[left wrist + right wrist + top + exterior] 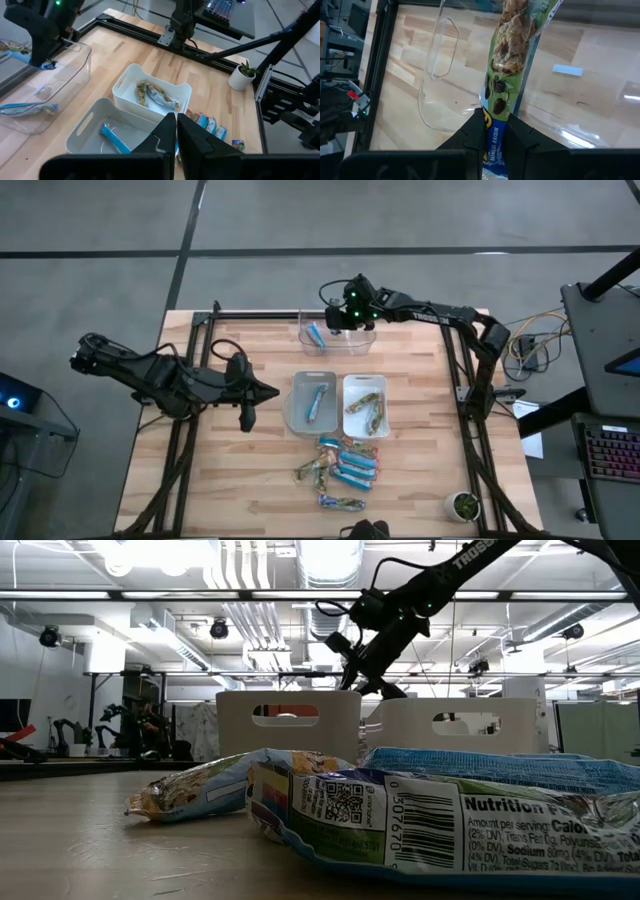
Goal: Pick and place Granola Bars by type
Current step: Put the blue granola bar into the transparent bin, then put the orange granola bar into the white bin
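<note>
My right gripper (346, 314) hangs over the clear bin (338, 338) at the table's far edge, shut on a granola bar (512, 50) with a see-through window and a blue end. One blue bar (316, 334) lies in that clear bin. The grey bin (300, 415) holds a blue bar (316, 402). The white bin (346, 420) holds greenish-gold bars (366, 406). Several bars (345, 468) of both kinds lie loose on the table near those bins. My left gripper (272, 390) waits shut, left of the grey bin. My right gripper pinches the bar's blue end (496, 131) between its two fingers (470, 135), which come from above and point down. The bar sticks out to the side of the fingertips, across their line. It is lifted clear, hanging over the inside of the clear bin (437, 80).
A small potted plant (463, 505) stands at the table's near right corner. Black frame rails (462, 380) run along the left and right sides. Bare wood lies left of the bins, under my left arm. In the low view the loose bars (400, 810) fill the foreground.
</note>
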Robot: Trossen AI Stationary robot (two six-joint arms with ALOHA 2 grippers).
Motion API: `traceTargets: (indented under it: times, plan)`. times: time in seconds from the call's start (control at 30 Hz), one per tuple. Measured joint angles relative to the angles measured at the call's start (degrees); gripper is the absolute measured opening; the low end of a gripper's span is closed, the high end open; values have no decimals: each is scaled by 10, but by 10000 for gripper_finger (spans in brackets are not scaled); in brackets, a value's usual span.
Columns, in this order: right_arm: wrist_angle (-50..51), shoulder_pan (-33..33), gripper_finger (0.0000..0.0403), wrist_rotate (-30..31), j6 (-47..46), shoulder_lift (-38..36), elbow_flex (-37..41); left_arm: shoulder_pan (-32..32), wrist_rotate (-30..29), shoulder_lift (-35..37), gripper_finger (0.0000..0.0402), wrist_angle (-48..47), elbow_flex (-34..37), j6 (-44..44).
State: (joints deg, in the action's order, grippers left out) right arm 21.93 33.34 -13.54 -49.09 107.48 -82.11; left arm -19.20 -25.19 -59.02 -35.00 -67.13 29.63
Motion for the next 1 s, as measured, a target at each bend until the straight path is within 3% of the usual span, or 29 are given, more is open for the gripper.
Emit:
traceTargets:
  times: [0.43,0.77,1.0]
  plan:
    - [2,0,44,1,2,0,0,0,0,0,0,0,0,3]
    - [19,-1,133,15,-7,0,0,0,0,0,0,0,0,11]
    - [19,-1,162,15,-5,0,0,0,0,0,0,0,0,11]
